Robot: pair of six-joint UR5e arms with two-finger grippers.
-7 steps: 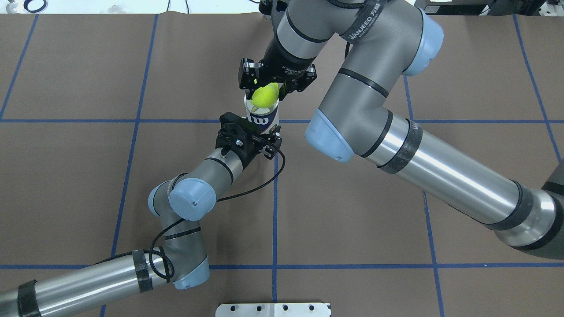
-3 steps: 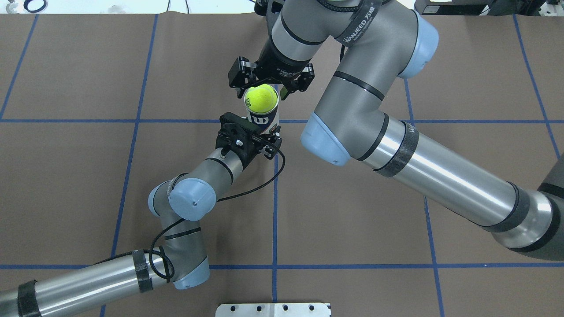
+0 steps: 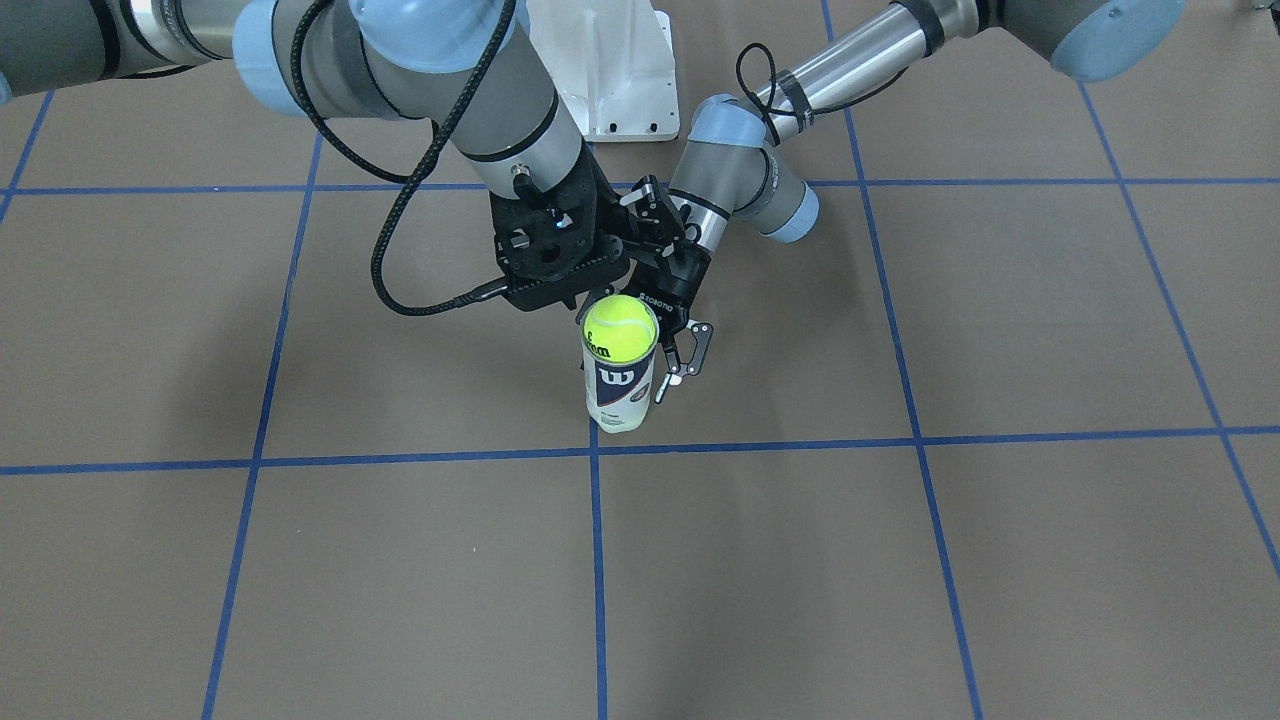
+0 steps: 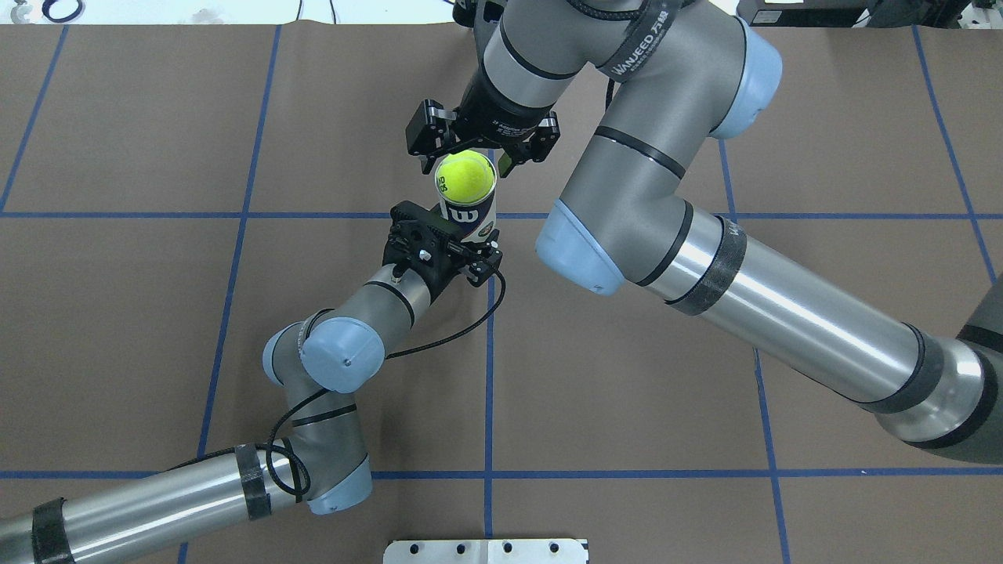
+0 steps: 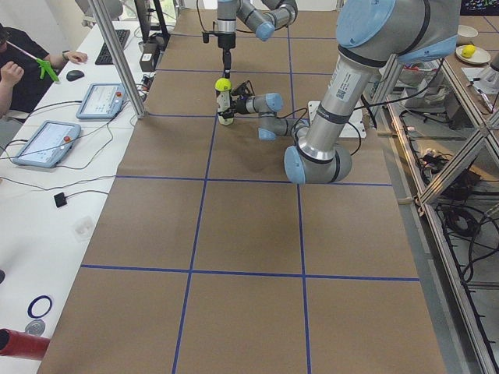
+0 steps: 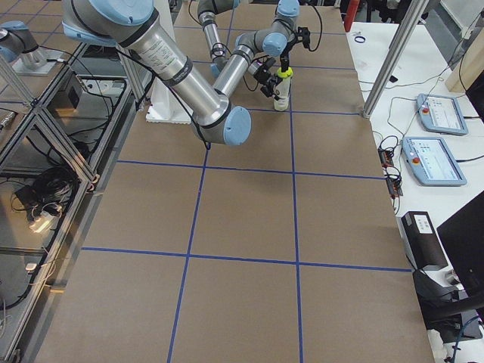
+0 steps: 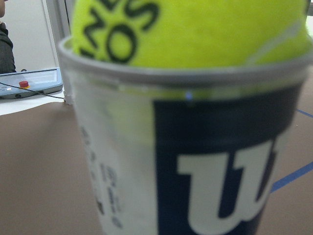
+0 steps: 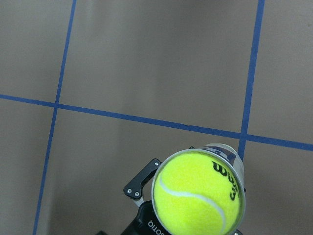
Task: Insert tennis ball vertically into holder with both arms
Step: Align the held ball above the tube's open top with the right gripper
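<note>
My right pincer point(image 4: 468, 161) is black; below it the tennis ball point(image 4: 465, 174) is yellow-green with black lettering and a pale curved seam. In my black left pincer point(image 4: 474, 241), the holder point(image 4: 472, 213) is clear, with a navy-and-white label and a white W. The worktop point(image 4: 627, 392) beneath is brown with blue gridlines.

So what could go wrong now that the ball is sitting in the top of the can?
1. The tennis ball sits at the rim of the holder with its top poking out. It may be wedged rather than dropping in.
2. The right gripper hangs open close above. A sideways pull-away could clip the ball or rim.
3. The holder is tall and narrow, and the left gripper is opening around it. A rough release could tip it.
</note>
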